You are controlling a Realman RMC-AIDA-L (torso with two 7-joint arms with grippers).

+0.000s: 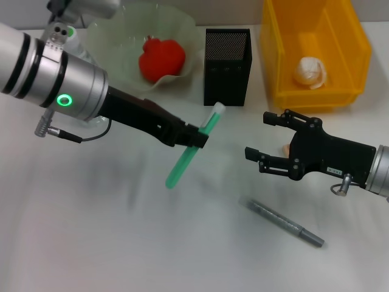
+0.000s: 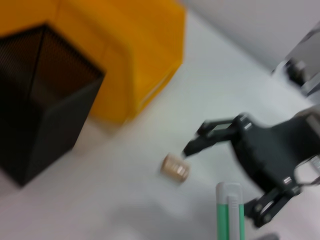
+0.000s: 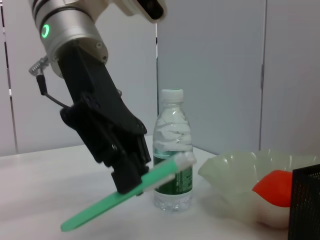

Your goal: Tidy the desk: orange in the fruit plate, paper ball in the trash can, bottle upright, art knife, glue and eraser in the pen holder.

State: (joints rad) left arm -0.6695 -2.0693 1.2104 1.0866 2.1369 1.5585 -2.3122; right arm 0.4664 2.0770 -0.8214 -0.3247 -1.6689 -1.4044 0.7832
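Note:
My left gripper (image 1: pixel 196 136) is shut on a green glue stick (image 1: pixel 189 152) with a white cap and holds it tilted in the air, just in front of the black mesh pen holder (image 1: pixel 227 66). The stick also shows in the right wrist view (image 3: pixel 100 207). My right gripper (image 1: pixel 256 135) is open and empty over the table, right of the stick. A small tan eraser (image 1: pixel 285 149) lies just behind it. A grey art knife (image 1: pixel 285 224) lies on the table in front. A paper ball (image 1: pixel 311 72) lies in the yellow bin (image 1: pixel 352 42). A red-orange fruit (image 1: pixel 161 58) lies in the clear plate (image 1: pixel 115 36). The bottle (image 3: pixel 172 155) stands upright.
The pen holder stands between the plate and the yellow bin at the back. In the left wrist view the eraser (image 2: pixel 175 167) lies on the white table between the pen holder (image 2: pixel 45 100) and the right gripper (image 2: pixel 225 182).

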